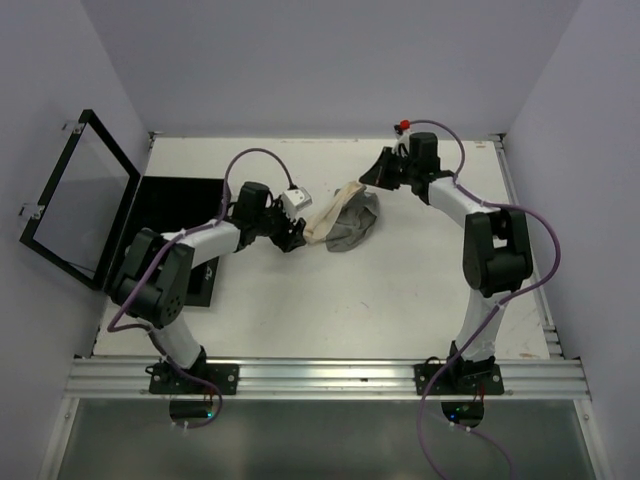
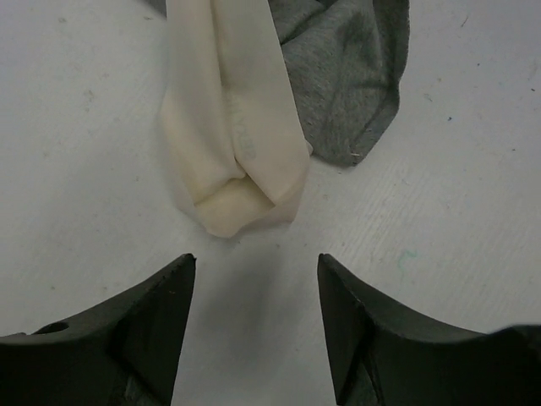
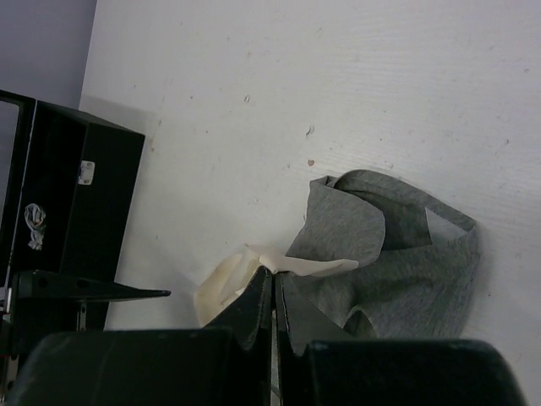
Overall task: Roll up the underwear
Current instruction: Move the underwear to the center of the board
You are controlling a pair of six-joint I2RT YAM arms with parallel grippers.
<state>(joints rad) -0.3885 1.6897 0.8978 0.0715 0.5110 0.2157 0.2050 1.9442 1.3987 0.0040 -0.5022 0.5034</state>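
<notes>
One piece of underwear (image 1: 345,222) lies mid-table, heather grey with a cream part folded into a long strip. In the left wrist view the cream strip (image 2: 237,144) ends just ahead of my left gripper (image 2: 256,279), the grey cloth (image 2: 347,76) behind it. That gripper (image 1: 297,238) is open, with bare table between its fingers. My right gripper (image 1: 378,172) sits at the garment's far end, jaws shut. From its wrist, the fingertips (image 3: 272,275) meet a raised cream edge (image 3: 325,267) beside the grey cloth (image 3: 397,262). Whether cloth is pinched does not show.
A flat black box (image 1: 175,205) lies at the left with its hinged lid (image 1: 80,200) standing open against the left wall. It also shows in the right wrist view as the box (image 3: 76,194). Purple cables loop over both arms.
</notes>
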